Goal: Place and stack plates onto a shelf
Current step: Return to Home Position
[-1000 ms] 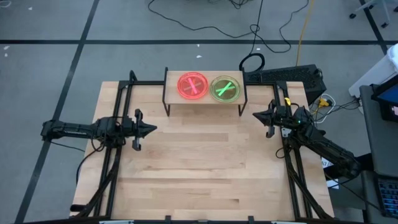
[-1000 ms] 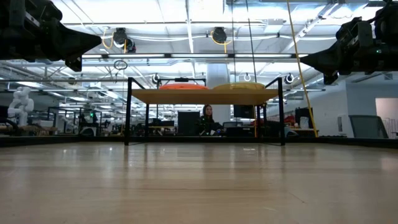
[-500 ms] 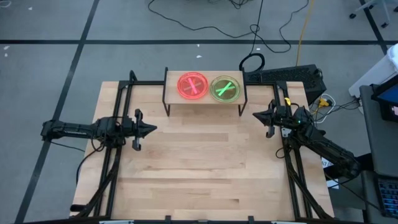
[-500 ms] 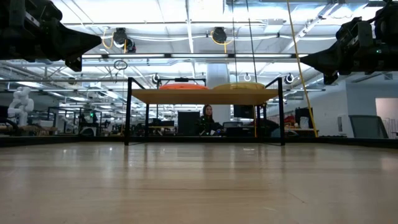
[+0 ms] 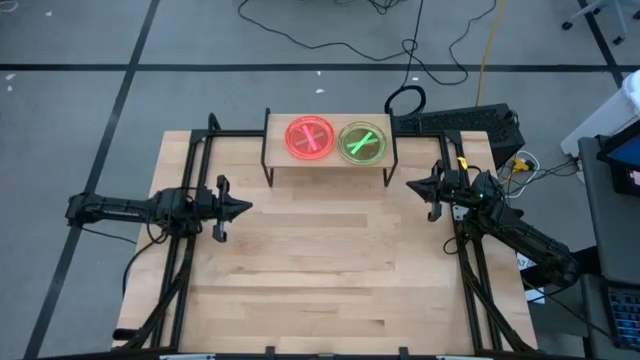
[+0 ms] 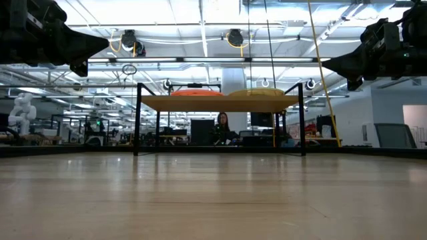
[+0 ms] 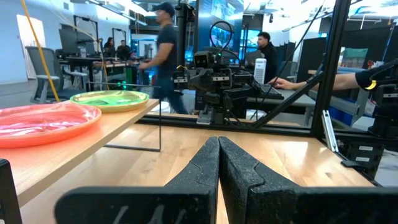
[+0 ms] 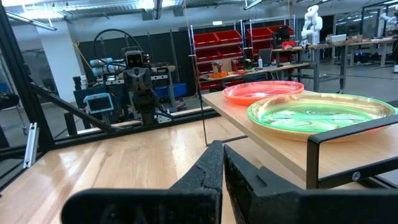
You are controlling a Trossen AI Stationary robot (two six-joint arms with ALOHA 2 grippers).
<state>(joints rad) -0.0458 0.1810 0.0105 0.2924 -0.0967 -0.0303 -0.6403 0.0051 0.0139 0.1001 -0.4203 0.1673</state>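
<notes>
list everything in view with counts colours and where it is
plates: two showing, pink-red plate on the shelf's left half, green plate on its right; any beneath uncountable
shelf: one, light wood, black legs, table's far middle
table: one, light wood
black cable: one, floor behind shelf
yellow cable: one, floor
people: at least three, room beyond
left gripper: shut, empty, left side
right gripper: shut, empty, right side

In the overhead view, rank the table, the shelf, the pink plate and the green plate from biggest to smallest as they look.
1. Table
2. Shelf
3. Pink plate and green plate: they look about the same size, so neither ranks above the other.
</notes>
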